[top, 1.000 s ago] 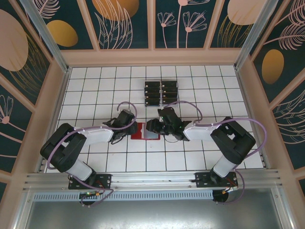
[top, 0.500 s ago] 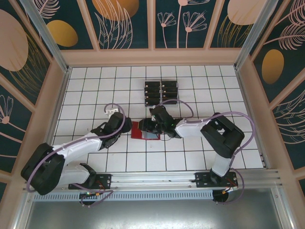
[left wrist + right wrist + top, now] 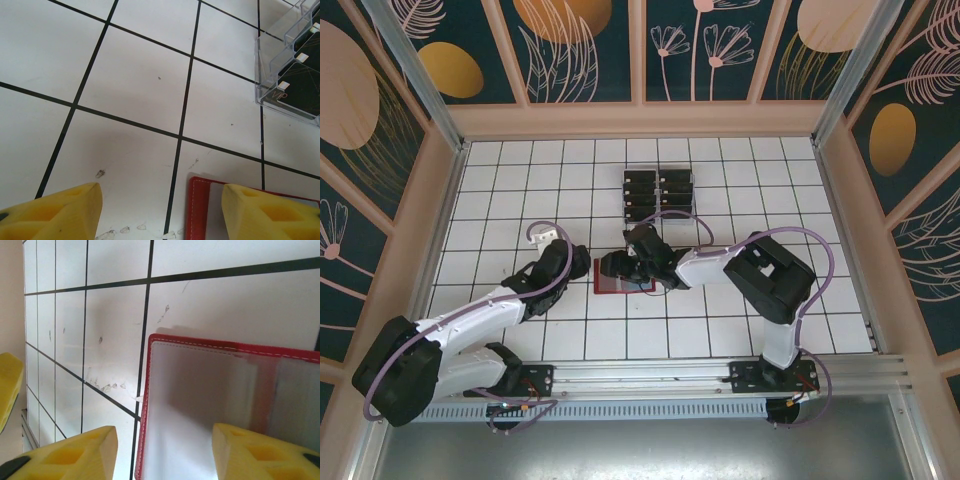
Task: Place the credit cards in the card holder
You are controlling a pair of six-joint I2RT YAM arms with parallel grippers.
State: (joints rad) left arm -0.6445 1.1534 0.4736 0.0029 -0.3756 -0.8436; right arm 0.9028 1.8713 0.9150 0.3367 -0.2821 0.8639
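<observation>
The red card holder [image 3: 618,286] lies open on the white tiles, its pale inner sleeve [image 3: 215,405] facing up. Black credit cards [image 3: 658,193] stand in a clear slotted rack behind it, and the rack's corner with cards [image 3: 300,85] is in the left wrist view. My right gripper [image 3: 617,268] hovers over the holder's left half, open; its yellow fingers [image 3: 65,455] straddle the holder's red edge [image 3: 142,430] with nothing between them. My left gripper [image 3: 583,263] sits just left of the holder, open over bare tile, with the holder's corner [image 3: 200,210] beside its right finger [image 3: 270,212].
The clear rack [image 3: 658,193] stands about one tile behind the holder. Wooden walls [image 3: 440,200] and aluminium posts ring the tiled floor. Open tile lies left and right of the two arms. A finger of the left gripper [image 3: 7,390] shows at the right wrist view's left edge.
The left arm has drawn back to the left and higher, its jaws spreading. The right gripper has slid left over the holder and opened wider.
</observation>
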